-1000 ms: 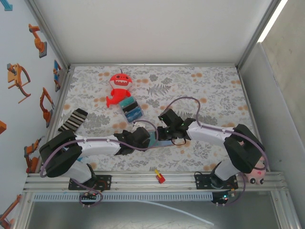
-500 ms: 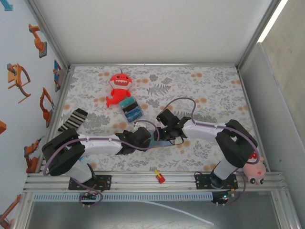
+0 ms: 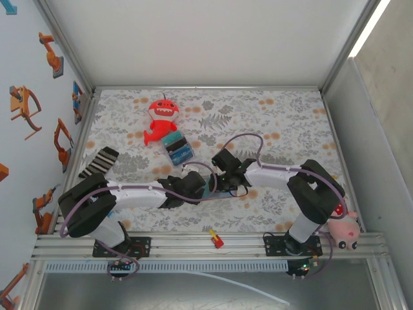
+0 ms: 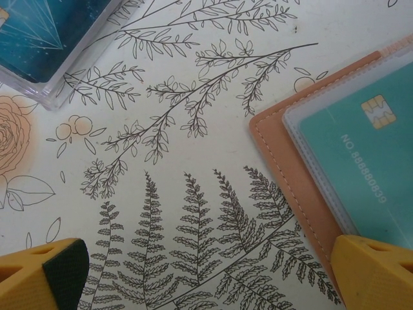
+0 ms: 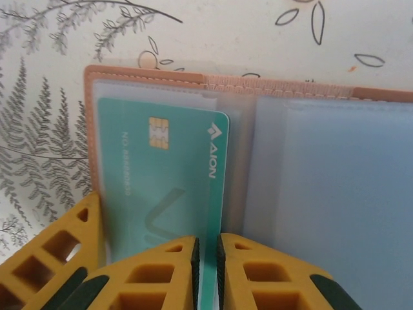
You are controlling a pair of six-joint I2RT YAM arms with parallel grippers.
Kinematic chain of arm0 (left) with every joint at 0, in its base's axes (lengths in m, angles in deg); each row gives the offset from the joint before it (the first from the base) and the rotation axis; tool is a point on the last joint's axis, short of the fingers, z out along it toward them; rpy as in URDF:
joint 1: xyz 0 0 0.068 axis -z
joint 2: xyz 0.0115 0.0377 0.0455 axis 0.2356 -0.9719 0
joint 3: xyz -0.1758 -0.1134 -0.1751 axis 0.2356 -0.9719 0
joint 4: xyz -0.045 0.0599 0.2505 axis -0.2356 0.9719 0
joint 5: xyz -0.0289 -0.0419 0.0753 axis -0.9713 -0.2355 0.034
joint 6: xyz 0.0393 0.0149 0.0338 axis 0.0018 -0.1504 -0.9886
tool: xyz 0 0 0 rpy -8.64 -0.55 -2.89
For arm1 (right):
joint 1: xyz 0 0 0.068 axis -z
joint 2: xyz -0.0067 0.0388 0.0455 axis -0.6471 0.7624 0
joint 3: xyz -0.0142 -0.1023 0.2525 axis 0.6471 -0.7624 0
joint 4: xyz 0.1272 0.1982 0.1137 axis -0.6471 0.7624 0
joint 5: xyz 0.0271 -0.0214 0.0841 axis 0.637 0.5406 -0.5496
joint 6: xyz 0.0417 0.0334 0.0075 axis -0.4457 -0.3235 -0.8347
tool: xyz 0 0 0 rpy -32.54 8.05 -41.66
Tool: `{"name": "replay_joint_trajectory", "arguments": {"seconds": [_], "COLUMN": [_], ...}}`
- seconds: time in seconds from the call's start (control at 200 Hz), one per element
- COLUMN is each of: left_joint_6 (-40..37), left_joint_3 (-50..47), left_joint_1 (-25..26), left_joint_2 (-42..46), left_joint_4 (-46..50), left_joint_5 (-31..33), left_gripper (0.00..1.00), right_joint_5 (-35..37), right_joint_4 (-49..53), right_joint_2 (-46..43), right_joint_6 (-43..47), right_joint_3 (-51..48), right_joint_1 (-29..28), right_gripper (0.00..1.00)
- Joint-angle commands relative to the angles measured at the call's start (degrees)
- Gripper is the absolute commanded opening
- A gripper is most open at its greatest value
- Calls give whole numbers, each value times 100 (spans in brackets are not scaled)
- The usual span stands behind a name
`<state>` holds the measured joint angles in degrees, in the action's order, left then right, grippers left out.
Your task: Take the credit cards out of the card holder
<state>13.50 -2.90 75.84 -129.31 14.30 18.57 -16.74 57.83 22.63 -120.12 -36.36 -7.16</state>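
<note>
Right gripper slightly open over teal card, open card holder just ahead

Matt leather-like card holder, smooth plastic card, clear plastic sleeves

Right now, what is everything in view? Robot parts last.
card holder: one, tan, pale blue inside, open at centre
card: one, teal, in the holder
red toy: one, red, at back, left of centre
cards: several, blue and teal, in clear case, beside the red toy
striped item: one, black and white, left edge
red-yellow item: one, small, near rail
pink toy: one, pink, by right arm's base
cloth: one, white floral, on table
left gripper: one, yellow fingers, open, at the holder's edge
right gripper: one, yellow fingers, slightly open over card
</note>
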Motion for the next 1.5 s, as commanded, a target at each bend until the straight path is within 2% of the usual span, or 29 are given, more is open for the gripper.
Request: {"name": "replay_joint_trajectory", "arguments": {"seconds": [0.0,0.671,1.142,1.497], "left_joint_6": [31,26,-17,-20], "left_joint_3": [76,190,283,314], "left_joint_1": [0,-7,1,6], "left_joint_2": [-76,-118,-246,-260], "left_joint_4": [322,535,597,603], "left_joint_5": [-55,-53,-129,-156], "left_gripper": [97,97,97,97], "right_joint_5": [29,-270,-1371,-1478], "right_joint_4": [110,-378,-2195,-2507], "right_joint_2": [85,-195,-201,-352], "right_joint_6": [-86,-386,-932,-994], "right_joint_3": [124,-415,-1124,-1343], "right_joint_1": [2,196,468,551], "right_gripper": [16,16,15,11]}}
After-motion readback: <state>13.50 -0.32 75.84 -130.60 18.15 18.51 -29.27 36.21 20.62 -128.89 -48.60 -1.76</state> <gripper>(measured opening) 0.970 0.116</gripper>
